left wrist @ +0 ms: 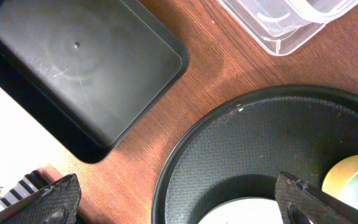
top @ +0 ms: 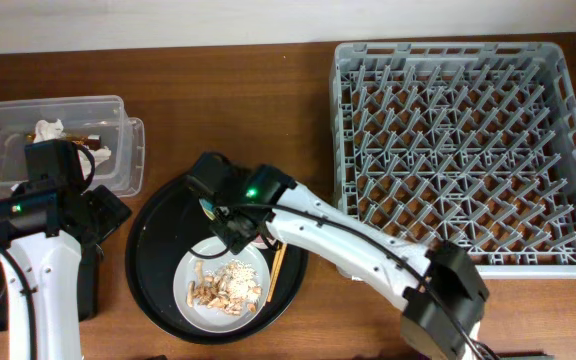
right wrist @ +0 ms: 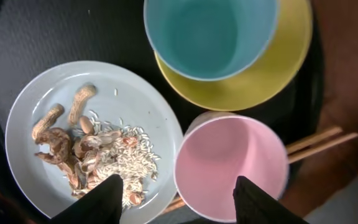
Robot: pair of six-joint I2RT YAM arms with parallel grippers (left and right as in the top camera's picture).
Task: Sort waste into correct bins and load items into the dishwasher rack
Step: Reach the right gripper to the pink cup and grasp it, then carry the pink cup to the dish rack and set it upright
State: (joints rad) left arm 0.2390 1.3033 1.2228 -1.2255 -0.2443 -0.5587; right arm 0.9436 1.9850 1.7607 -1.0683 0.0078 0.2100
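A big grey dishwasher rack [top: 448,50] fills the upper right of the overhead view, standing on a brown wooden surface [top: 268,90]. At the upper left is a clear tub [top: 118,150] holding a crumpled white tissue [top: 50,128]. At the lower left, the left arm largely covers a flat black tray [left wrist: 86,68].

A round black tray [top: 158,250] sits low in the centre. On it is a white-grey plate [right wrist: 42,106] carrying beige food scraps [right wrist: 86,155] – peanut shells and rice-like crumbs. In the right wrist view, a blue cup [right wrist: 210,31] sits inside a yellow bowl [right wrist: 278,74] at the top. A pink cup [right wrist: 229,168] stands at the lower right, just beside the plate. Wooden chopsticks [right wrist: 322,140] poke out to its right.

The right pincer [right wrist: 185,202] is about half open and grips nothing – one finger is over the plate and the other over the pink cup. Whether it touches either cannot be told.

The left pincer [left wrist: 179,205] is spread wide and holds nothing, above the round tray's rim.
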